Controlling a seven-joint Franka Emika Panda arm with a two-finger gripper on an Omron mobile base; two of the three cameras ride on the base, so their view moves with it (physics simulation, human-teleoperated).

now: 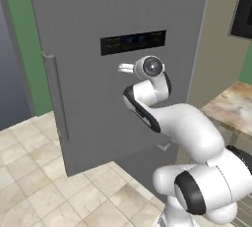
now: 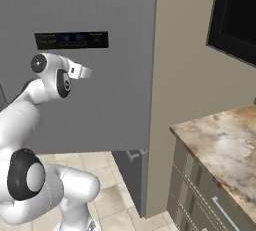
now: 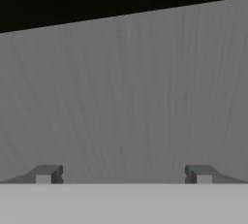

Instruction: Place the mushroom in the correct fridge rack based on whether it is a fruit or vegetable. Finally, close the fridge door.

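Observation:
The fridge door point(image 1: 98, 98) point(image 2: 115, 100) point(image 3: 126, 102) is a tall grey panel with a black display point(image 1: 133, 42) point(image 2: 71, 40) and a vertical bar handle point(image 1: 55, 96) at its left edge. My gripper point(image 1: 123, 67) point(image 2: 85, 72) point(image 3: 123, 173) points straight at the door just below the display, very close to its surface. It is open, with nothing between its fingertips point(image 3: 46, 174). The door's bottom edge sits out of line with the darker drawer front point(image 2: 131, 172) below, so the door looks ajar. The mushroom is out of view.
A marbled counter point(image 1: 231, 105) point(image 2: 220, 140) with drawers point(image 2: 210, 200) stands to the right, beside a beige side panel point(image 2: 185, 75). A black appliance point(image 2: 235, 15) hangs above it. Pale floor tiles point(image 1: 34, 172) spread to the left, before a green wall point(image 1: 22, 34).

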